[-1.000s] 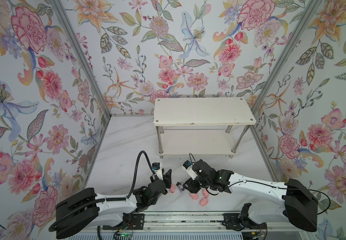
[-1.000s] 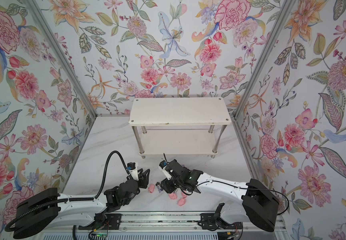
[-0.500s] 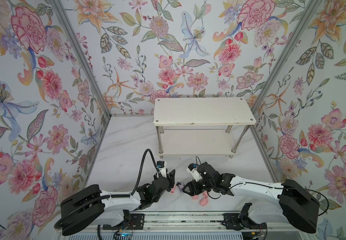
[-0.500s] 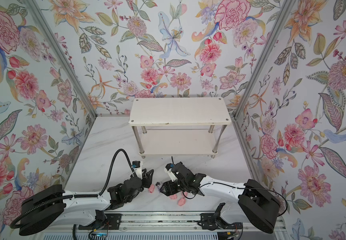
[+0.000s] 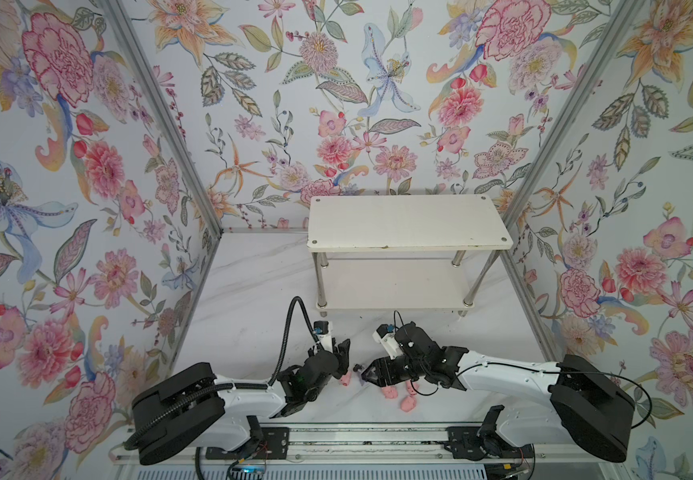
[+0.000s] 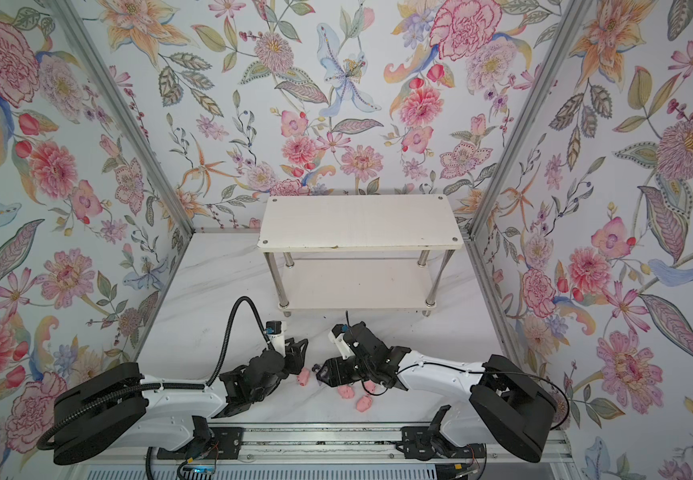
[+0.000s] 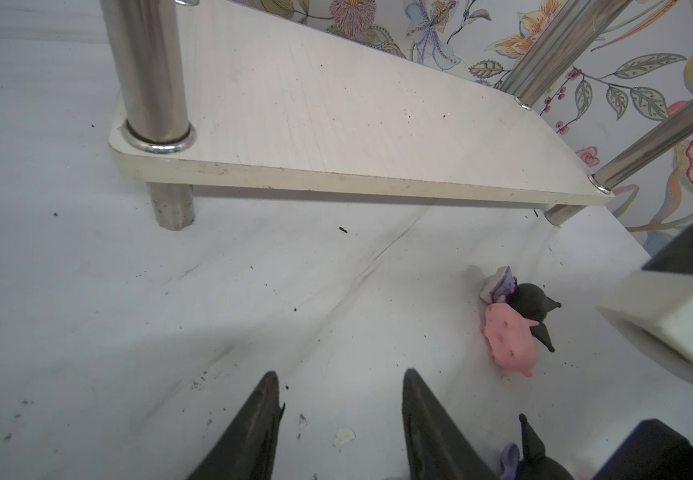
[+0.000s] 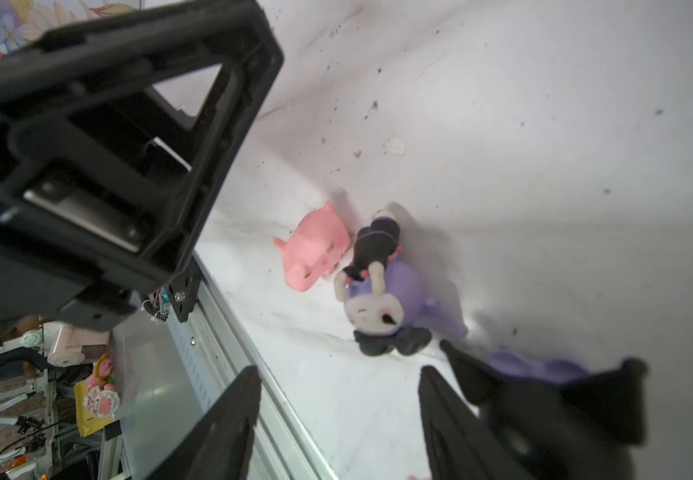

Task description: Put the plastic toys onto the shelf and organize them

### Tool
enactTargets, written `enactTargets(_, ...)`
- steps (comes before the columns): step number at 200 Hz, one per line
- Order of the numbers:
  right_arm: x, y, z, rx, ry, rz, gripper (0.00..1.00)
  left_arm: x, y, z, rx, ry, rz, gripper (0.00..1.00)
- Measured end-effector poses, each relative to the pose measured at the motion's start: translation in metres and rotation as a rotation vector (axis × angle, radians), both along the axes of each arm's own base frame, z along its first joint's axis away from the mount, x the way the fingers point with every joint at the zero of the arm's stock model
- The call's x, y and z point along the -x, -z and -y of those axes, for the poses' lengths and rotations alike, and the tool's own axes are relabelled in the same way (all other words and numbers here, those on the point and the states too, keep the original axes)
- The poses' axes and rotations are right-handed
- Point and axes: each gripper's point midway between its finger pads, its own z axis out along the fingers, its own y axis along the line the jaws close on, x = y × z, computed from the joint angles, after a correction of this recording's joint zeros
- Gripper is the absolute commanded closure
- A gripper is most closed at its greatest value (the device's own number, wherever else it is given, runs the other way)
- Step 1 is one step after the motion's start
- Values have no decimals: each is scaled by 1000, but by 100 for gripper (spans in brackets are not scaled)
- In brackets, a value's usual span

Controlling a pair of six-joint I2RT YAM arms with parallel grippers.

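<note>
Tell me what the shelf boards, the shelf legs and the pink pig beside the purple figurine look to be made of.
Shelf boards: likely laminated wood board, cream-white, semi-gloss; faint grain and a thick cut edge show.
Shelf legs: metal tube, chrome-like, mirroring the surroundings.
Pink pig: probably moulded plastic or rubber, matte, smooth and rounded, without sharp highlights.

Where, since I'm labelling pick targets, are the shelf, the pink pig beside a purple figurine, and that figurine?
shelf (image 5: 407, 224): in a top view, bare top board.
pink pig (image 8: 315, 249): right wrist view, its body.
purple figurine (image 8: 403, 291): right wrist view, its purple head.
</note>
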Motion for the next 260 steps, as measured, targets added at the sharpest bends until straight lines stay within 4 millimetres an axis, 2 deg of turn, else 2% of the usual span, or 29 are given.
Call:
enactTargets(34,17,-6,2,-13,-7,-35,35,0,4,5,-4,16,-12,52)
enactTargets(64,25,6,2,7,-3,-93,33,0,15,9,-21,34,-34,53)
enactTargets(99,24,25,-10,16,-15,-143,32,-1,22,17,-20,53,-53,51)
enactTargets(132,12,30,-18,11,-6,-164,30,-3,26,25,-7,69,-62,51)
enactTargets(175,-30,32,-16,10,55,-110,30,-7,30,21,26,50,-69,51)
enactTargets(196,-43,32,-20,13,49,-80,32,-7,31,18,33,41,-72,51)
enactTargets(260,-48,35,-32,1,8,-34,43,-5,35,10,37,30,-71,51)
